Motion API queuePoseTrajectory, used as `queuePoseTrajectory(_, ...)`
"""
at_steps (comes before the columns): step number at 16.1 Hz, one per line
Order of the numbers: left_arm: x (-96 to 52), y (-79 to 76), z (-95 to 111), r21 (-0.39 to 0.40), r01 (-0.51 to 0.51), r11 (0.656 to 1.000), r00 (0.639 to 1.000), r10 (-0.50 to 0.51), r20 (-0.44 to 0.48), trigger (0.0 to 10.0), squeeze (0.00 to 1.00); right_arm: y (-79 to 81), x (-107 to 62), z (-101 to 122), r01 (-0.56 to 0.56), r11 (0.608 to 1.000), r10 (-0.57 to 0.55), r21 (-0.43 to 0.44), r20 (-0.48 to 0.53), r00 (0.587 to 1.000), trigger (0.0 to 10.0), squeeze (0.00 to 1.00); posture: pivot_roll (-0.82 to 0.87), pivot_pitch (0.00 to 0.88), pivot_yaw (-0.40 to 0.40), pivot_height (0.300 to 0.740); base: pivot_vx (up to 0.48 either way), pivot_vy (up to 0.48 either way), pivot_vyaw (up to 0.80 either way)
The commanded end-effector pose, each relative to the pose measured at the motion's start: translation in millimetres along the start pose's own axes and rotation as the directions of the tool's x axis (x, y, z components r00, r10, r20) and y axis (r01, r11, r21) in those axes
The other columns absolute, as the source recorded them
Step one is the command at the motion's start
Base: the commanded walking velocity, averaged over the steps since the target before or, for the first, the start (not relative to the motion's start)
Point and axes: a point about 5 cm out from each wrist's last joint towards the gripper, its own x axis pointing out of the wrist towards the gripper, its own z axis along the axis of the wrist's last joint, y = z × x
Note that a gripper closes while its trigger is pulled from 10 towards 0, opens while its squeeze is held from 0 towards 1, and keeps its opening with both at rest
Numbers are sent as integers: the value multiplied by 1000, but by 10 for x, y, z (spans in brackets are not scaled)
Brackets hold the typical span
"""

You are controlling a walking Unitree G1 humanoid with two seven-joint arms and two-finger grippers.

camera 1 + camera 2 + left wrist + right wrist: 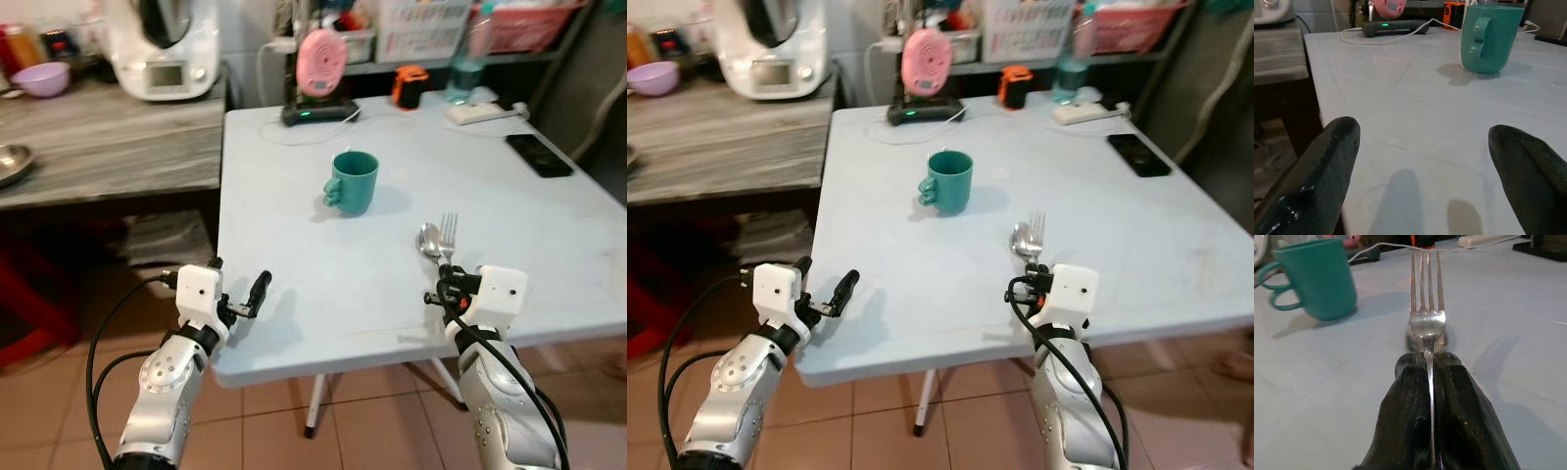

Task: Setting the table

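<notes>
Fork (1427, 318) clamped between right gripper (1430, 382) fingers, tines above spoon (428, 240), left gripper (1425, 161) fingers apart, teal mug (353, 181) mid-frame, pale bench (294, 245)

Silver fork (1427, 318) and spoon (428, 240) near upright teal mug (353, 182).

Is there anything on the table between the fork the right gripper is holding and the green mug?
Nothing visible. The right gripper is shut on the fork above a spoon, and the table is bare from there to the green mug, which stands farther in and to the left.
</notes>
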Motion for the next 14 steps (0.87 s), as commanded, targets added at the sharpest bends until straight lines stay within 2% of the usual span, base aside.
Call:
queuePoseTrajectory(1, -17, 52, -7, 16, -17, 1000, 1000, 17, -3, 10000, 0, 56, -4, 74, -24, 1000, 24, 5, 36, 999, 10000, 0, 7, 0, 32, 740, 0, 345, -581)
queuePoseTrajectory(5, -1, 54, 0, 19, -16, 1000, 1000, 16, 2, 10000, 0, 61, -10, 71, -29, 1000, 29, 7, 37, 999, 10000, 0, 5, 0, 34, 740, 0, 347, -564)
queuePoseTrajectory(10, 17, 61, 6, 24, -14, 1000, 1000, 13, 9, 10000, 0, 96, -13, 118, -76, 997, 76, 2, 69, 995, 10000, 0, 2, 0, 34, 740, 0, 355, 0)
queuePoseTrajectory(14, 12, 71, 6, 31, -15, 999, 1000, 15, 8, 10000, 0, 162, -29, 131, -134, 991, 133, 10, 82, 988, 10000, 0, 8, 0, 34, 740, 0, 356, 628)
